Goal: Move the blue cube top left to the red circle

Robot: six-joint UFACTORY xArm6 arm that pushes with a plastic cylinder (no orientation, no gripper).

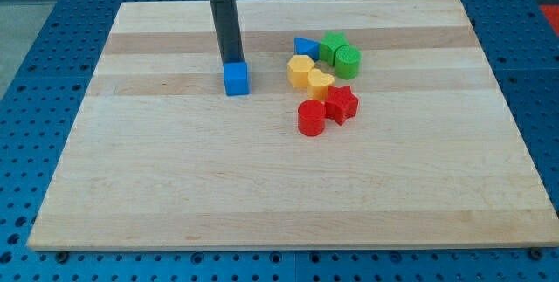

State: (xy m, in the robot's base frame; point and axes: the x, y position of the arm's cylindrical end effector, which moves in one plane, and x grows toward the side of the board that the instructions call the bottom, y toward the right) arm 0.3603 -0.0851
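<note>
Around my tip (232, 60) we see plenty of bare wooden board (157, 186): the whole stretch toward the view's left and the wide area toward the view's bottom carry no blocks, and the board's top edge lies a short way above where the rod comes down. All the other blocks sit to the view's right of my tip, in one tight cluster.

The blue cube (236, 79) lies directly below my tip in the view, right against it as far as we can tell; the rod's lower end meets the cube's upper back edge, so whether there is a sliver of gap we cannot tell. The red circle (311, 117) lies to the lower right of my tip, well apart from the cube, with the red star (341, 104) touching it on its right. Above those sit the yellow hexagon (301, 70) and a yellow heart-like block (320, 82), then the blue triangle (305, 46) and two green blocks (333, 45) (348, 58).

The rod stands nearly upright, dark and straight, descending from the mount at the view's top. It is a plain pushing end, with nothing to open or close and nothing held.
</note>
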